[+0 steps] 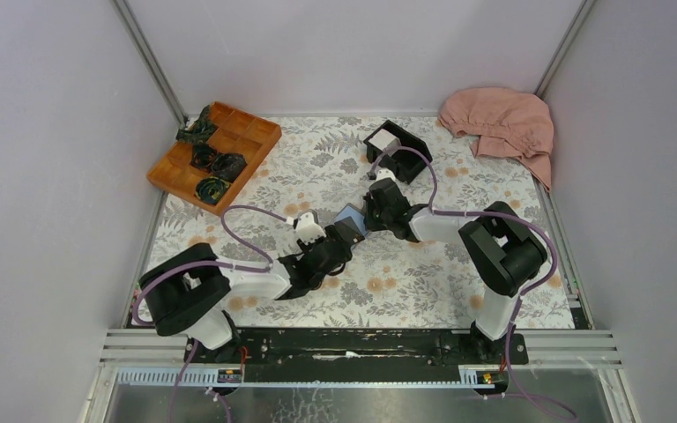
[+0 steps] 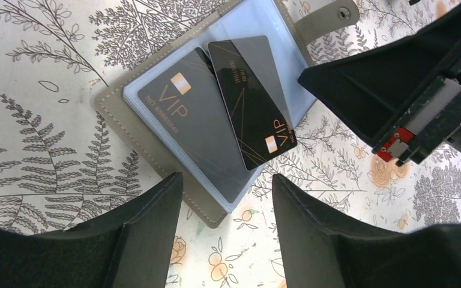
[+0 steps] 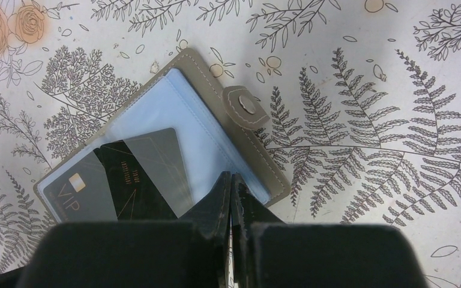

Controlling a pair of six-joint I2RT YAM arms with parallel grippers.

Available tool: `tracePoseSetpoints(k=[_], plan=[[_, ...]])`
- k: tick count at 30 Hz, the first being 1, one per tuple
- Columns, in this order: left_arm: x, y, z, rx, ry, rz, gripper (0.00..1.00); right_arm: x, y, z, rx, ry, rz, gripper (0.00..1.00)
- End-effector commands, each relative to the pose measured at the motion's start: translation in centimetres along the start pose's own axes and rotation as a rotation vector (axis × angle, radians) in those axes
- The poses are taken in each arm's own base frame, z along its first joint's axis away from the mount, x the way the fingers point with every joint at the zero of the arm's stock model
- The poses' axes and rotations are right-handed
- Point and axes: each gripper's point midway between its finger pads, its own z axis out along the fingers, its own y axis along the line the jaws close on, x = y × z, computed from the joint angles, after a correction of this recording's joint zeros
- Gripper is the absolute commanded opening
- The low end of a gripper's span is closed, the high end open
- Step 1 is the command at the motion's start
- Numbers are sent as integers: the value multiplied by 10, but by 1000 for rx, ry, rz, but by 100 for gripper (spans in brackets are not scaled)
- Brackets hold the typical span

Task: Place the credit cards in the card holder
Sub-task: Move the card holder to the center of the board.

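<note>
The grey card holder [image 2: 113, 117] lies open on the floral table, blue plastic sleeves up; it also shows in the top view [image 1: 350, 217] and right wrist view [image 3: 281, 175]. One black VIP card [image 2: 183, 123] sits inside a sleeve. A second black VIP card [image 2: 253, 114] lies tilted, partly in a sleeve, its end sticking out; it also shows in the right wrist view [image 3: 135, 180]. My left gripper [image 2: 227, 177] is open and empty, just above the holder's near corner. My right gripper [image 3: 232, 176] is shut, tips on the blue half's edge. A white card stack [image 1: 382, 141] sits in a black box.
The black open box [image 1: 403, 157] stands behind the holder. An orange divided tray [image 1: 249, 132] with dark bundles is at the back left. A pink cloth [image 1: 502, 123] lies at the back right. Both arms meet over the table's middle.
</note>
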Motion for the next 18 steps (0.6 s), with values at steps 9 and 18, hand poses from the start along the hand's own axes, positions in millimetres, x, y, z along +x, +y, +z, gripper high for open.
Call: tracePoseSetpoints(k=[9, 18], plan=[[-18, 39, 20, -124, -52, 16, 63, 40, -8, -10, 29, 89, 17, 0], [-30, 51, 31, -162, -62, 31, 63, 56, -2, -14, 41, 113, 4, 0]])
